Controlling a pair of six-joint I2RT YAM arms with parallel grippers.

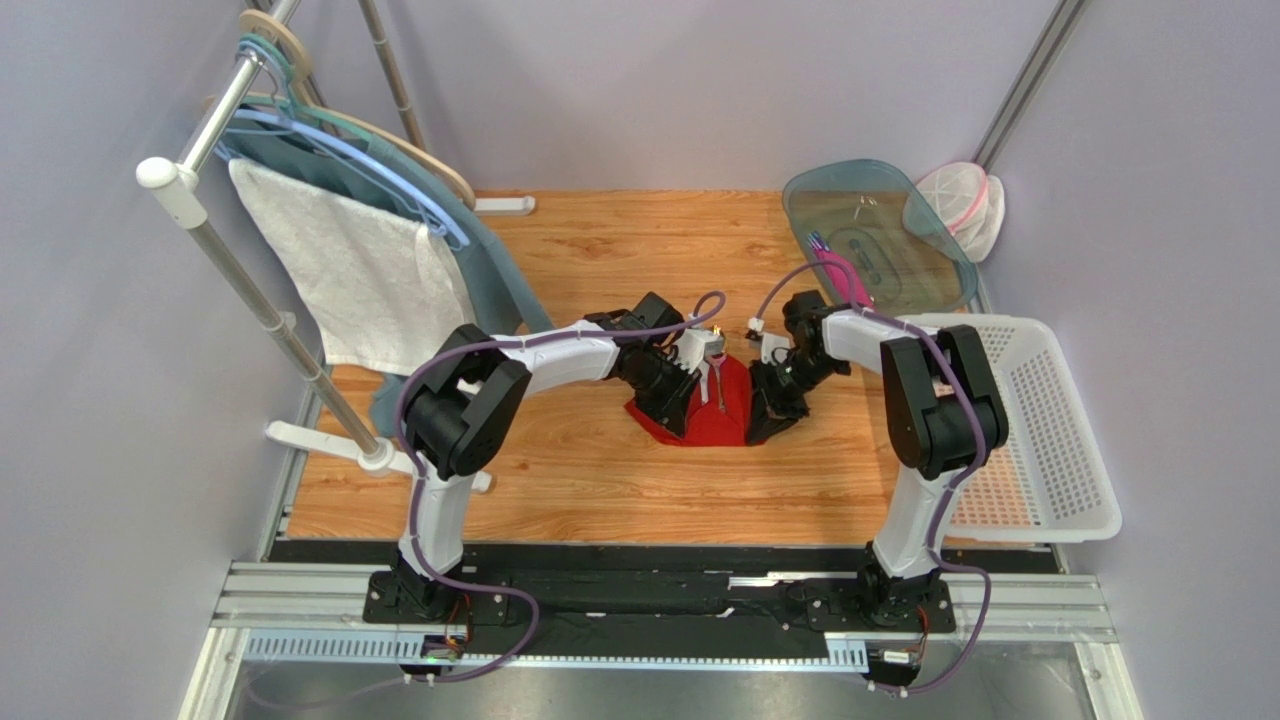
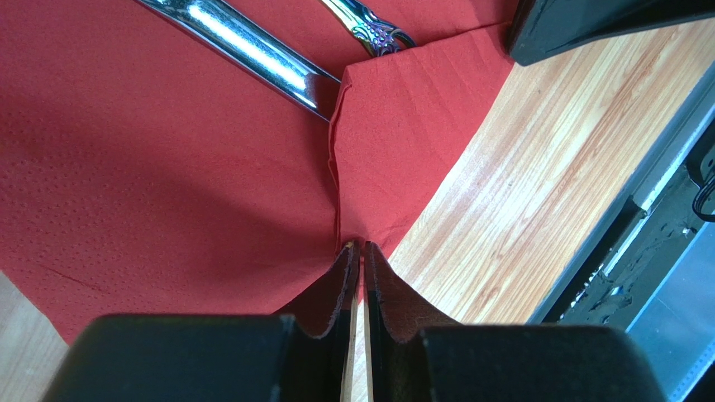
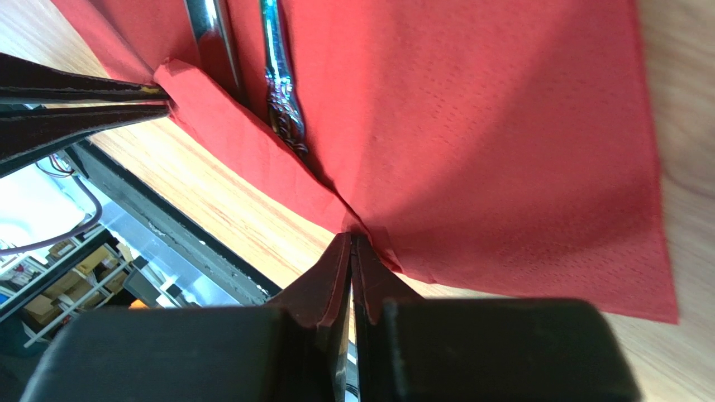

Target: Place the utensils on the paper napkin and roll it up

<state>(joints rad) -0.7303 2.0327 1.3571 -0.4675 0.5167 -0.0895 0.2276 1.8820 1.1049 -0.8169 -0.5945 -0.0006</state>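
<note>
Paper napkin (image 1: 706, 423) — thin, bright red, square — at the middle of the pale wooden table (image 1: 571, 480), with two slim shiny silver metal utensils (image 2: 252, 50) lying on it side by side. Left gripper (image 2: 357, 251) at the napkin's 9 o'clock side in the overhead view, right gripper (image 3: 351, 241) at 3 o'clock. Both clenched on the same red edge, no metal caught in either pinch. Between them a narrow flap, turned up against the handle ends; in the right wrist view, running from the fingertips toward 10 o'clock.

Looks like the very start of the roll, with the cutlery placed and nothing wrapped yet. To do it well:

- Hold both pinches firm and level.
- Carry the flap over the handles with both arms at one pace.
- Leave the paper snug between the grips — not stretched, being thin enough to tear.
- Tuck the first turn tight against the cutlery to stop either piece sliding out sideways.

Skewed, cone-shaped roll likely with either arm leading.
</note>
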